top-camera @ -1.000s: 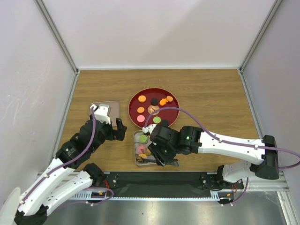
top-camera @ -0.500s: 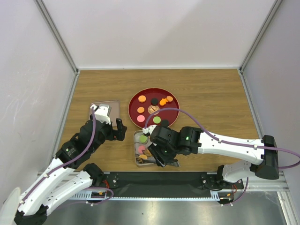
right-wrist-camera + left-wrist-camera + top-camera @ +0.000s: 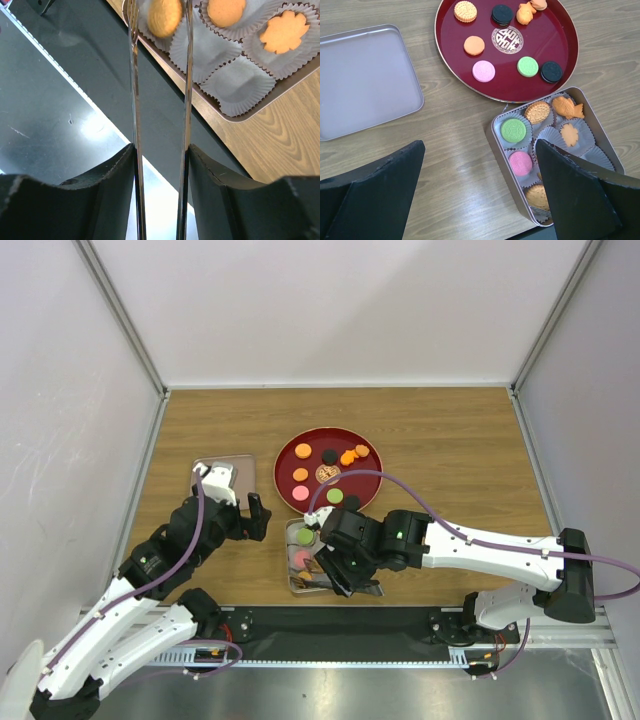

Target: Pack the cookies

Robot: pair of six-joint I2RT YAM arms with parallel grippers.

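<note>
From above, the right arm (image 3: 390, 535) covers most of the square tin (image 3: 288, 558), and the cookies (image 3: 301, 559) left showing in it are too small to sort by shape. In the right wrist view the tongs (image 3: 134, 100) run off the top edge, tips unseen. The blurred tan cookie (image 3: 164, 17) between the blades is cut by that edge and is not pinched. In the left wrist view a finger (image 3: 580, 200) of the left gripper (image 3: 479, 143) hides the tin's near corner. The red tray (image 3: 450, 55) is cropped at the top and the lid (image 3: 365, 90) at the left.
</note>
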